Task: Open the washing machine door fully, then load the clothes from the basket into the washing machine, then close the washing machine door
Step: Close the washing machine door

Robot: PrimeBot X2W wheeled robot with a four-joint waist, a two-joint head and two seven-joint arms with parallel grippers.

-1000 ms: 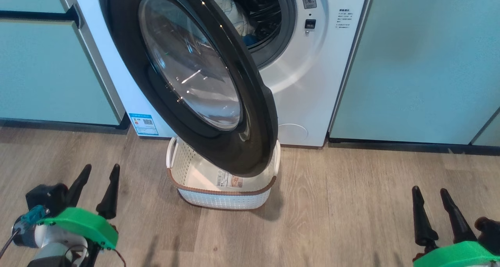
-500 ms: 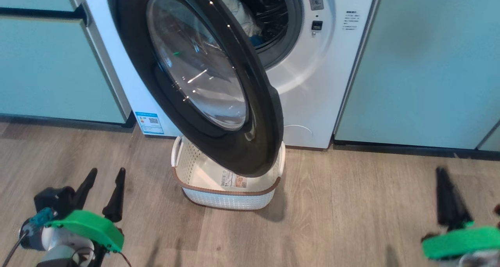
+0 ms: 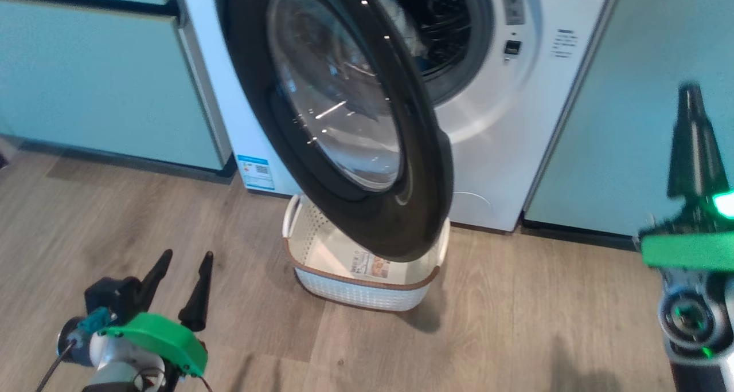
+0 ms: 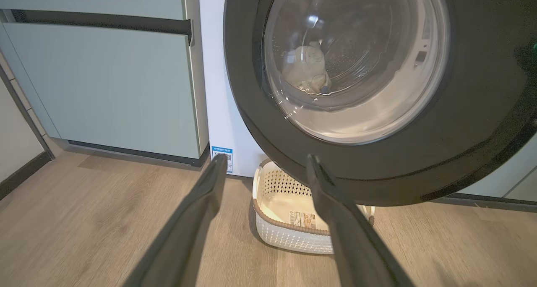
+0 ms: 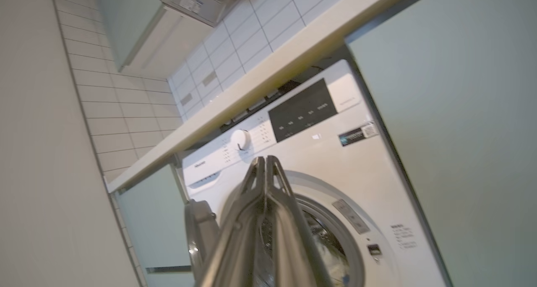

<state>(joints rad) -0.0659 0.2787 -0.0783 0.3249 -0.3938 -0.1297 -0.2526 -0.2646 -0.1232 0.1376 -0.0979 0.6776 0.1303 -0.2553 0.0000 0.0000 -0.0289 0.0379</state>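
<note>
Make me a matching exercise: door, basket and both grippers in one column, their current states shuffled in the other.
Things:
1 door
2 basket
3 left gripper
4 right gripper

States:
A fingers pressed together
B standing on the floor
C fingers spread apart
D swung partly open

Pairs: 1-D; 2-B; 3-C; 4-A

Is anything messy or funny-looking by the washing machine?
Nothing is spilled or broken. One funny thing: the basket sits on the floor right under the half-open washing machine door, which hangs over its back part. The basket looks empty; the clothes lie inside the drum.
</note>
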